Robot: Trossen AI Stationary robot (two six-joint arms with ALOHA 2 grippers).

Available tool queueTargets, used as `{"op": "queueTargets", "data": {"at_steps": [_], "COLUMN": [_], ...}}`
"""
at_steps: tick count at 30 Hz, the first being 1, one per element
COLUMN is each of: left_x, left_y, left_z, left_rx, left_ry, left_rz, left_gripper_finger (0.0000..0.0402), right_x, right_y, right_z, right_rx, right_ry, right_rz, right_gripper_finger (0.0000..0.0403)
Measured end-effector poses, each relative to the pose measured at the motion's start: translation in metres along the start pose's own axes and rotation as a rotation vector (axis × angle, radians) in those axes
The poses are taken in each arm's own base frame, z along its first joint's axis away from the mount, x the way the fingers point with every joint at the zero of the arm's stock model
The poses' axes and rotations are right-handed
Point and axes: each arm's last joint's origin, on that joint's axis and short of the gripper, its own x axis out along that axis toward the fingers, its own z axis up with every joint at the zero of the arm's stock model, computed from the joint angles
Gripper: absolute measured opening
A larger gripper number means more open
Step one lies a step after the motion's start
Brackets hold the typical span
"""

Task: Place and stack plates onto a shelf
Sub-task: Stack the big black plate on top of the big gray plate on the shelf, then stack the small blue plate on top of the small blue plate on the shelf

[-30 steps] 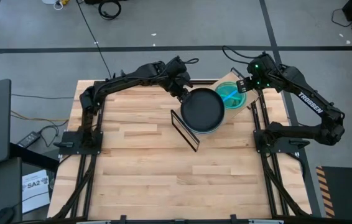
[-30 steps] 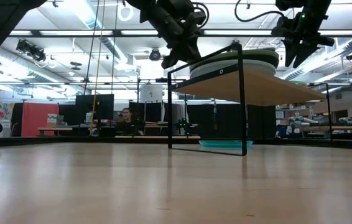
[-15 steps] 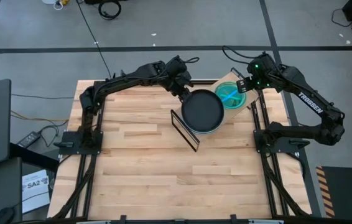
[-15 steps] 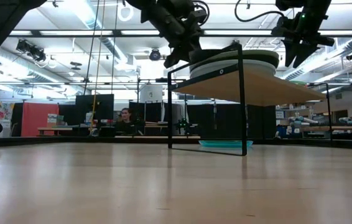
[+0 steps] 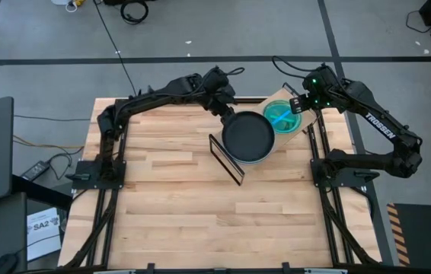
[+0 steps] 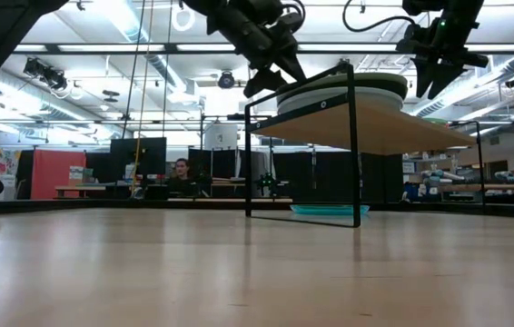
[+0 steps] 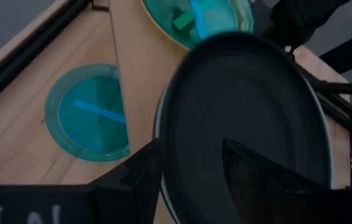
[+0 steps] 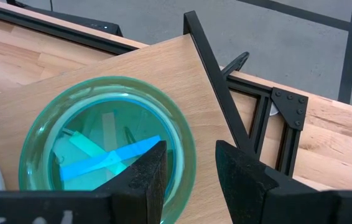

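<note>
Fingers of the left gripper (image 5: 225,111) stand parted over the rim of the black plate (image 5: 248,135), which tops a stack on the shelf (image 5: 276,97). Beside it lies a teal plate (image 8: 104,154) (translucent), the right gripper (image 5: 301,103) hovering spread above, holding nothing.

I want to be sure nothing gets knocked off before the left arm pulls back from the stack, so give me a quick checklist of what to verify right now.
1. Left gripper free of the black plate: cannot tell; it sits at the plate's rim, fingers apart.
2. Black plate seated on the stack on the shelf: ok, it looks level in the low view.
3. Right gripper clear of the stack: ok, open above the teal plate beside it.
4. Teal plate fully on the shelf: ok.
5. Another teal plate under the shelf: ok, out of the way.
</note>
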Motion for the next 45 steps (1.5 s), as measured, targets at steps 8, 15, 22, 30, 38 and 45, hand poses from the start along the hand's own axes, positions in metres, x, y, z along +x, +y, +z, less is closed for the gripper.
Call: {"op": "queueTargets", "data": {"at_steps": [8, 15, 22, 30, 38, 45], "left_x": [-0.006, -0.013, -0.023, -0.033, -0.040, -0.040], "left_y": [0.017, 0.038, 0.062, 0.086, 0.101, 0.103], "left_z": [0.007, 0.012, 0.016, 0.020, 0.021, 0.022], "left_rx": [-0.038, -0.075, -0.106, -0.145, -0.147, -0.107], "left_ry": [-0.036, -0.053, -0.077, -0.100, -0.112, -0.118], "left_rz": [0.018, 0.038, 0.076, 0.114, 0.139, 0.201], "left_gripper_finger": [0.0174, 0.0174, 0.0174, 0.0174, 0.0174, 0.0174], "right_x": [0.000, 0.000, 0.000, 0.000, 0.000, 0.000], "right_y": [0.000, 0.000, 0.000, 0.000, 0.000, 0.000], "right_z": [0.000, 0.000, 0.000, 0.000, 0.000, 0.000], "right_rx": [0.000, 0.000, 0.000, 0.000, 0.000, 0.000], "right_ry": [0.000, 0.000, 0.000, 0.000, 0.000, 0.000], "right_rz": [0.000, 0.000, 0.000, 0.000, 0.000, 0.000], "right_gripper_finger": [0.0143, 0.0143, 0.0143, 0.0143, 0.0143, 0.0143]}}
